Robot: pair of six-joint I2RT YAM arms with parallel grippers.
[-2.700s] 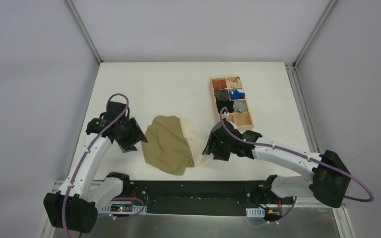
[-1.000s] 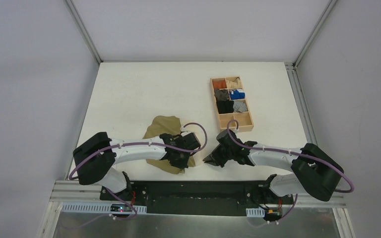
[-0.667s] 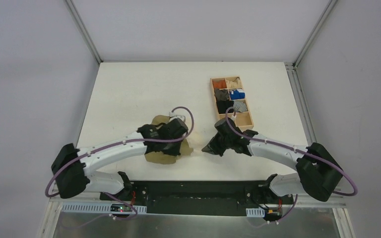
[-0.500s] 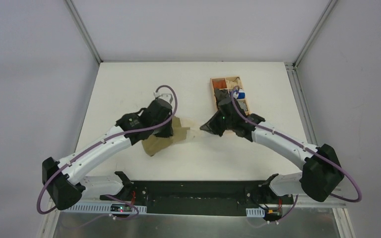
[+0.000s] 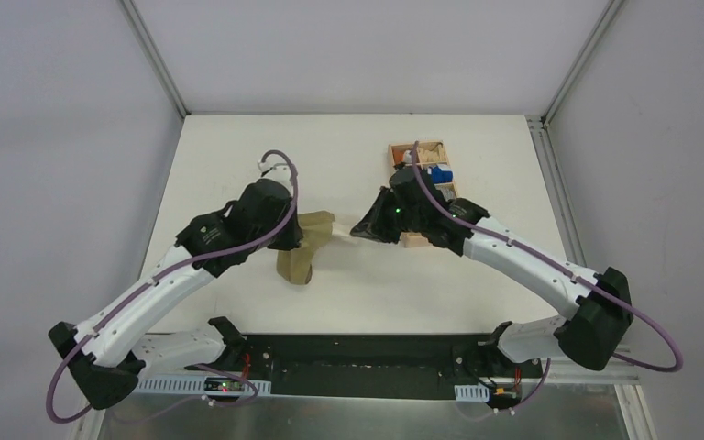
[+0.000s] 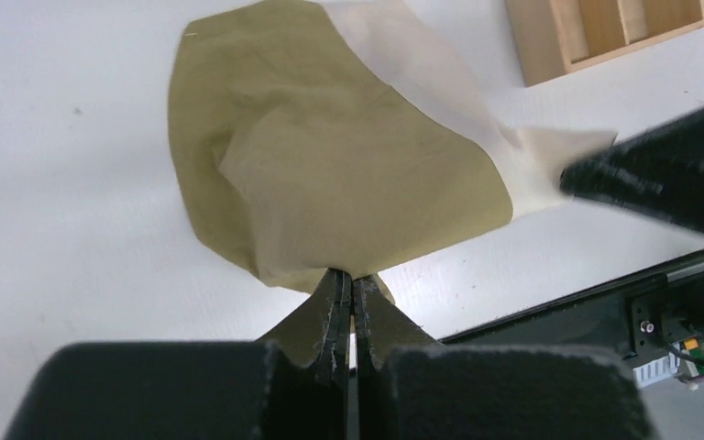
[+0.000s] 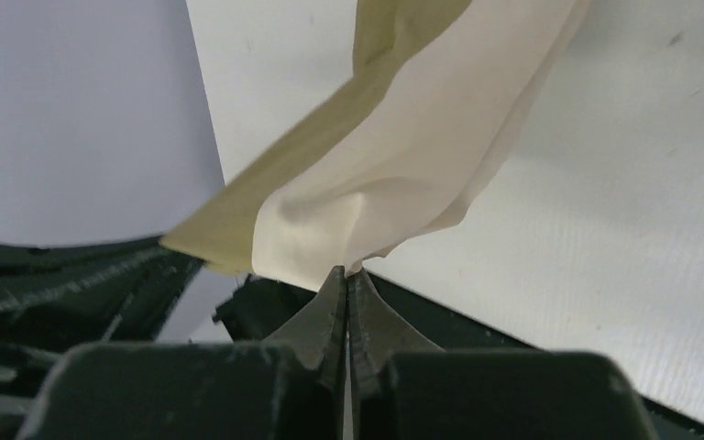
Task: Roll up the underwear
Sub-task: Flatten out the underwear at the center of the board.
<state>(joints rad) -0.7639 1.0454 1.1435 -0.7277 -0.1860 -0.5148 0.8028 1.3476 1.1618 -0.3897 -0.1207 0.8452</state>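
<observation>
The white table (image 5: 238,156) fills the middle of the top view. The left arm (image 5: 147,293) and the right arm (image 5: 522,261) both reach in over it and almost meet.

The underwear (image 5: 304,249) hangs between them, over the middle of the table, just left of the box. It is green-brown with a cream part (the cream part is on the right arm's side). One end droops down toward the table, and I cannot tell if it touches.

A wooden box (image 5: 392,152) sits on the far right part of the table, partly hidden under the right arm. A small blue roll (image 5: 441,174) shows inside it.

The left gripper (image 6: 346,280) is pinched tight on the green-brown edge of the underwear (image 6: 330,174). The right gripper (image 7: 346,275) is pinched tight on the cream edge of the underwear (image 7: 403,174).
</observation>
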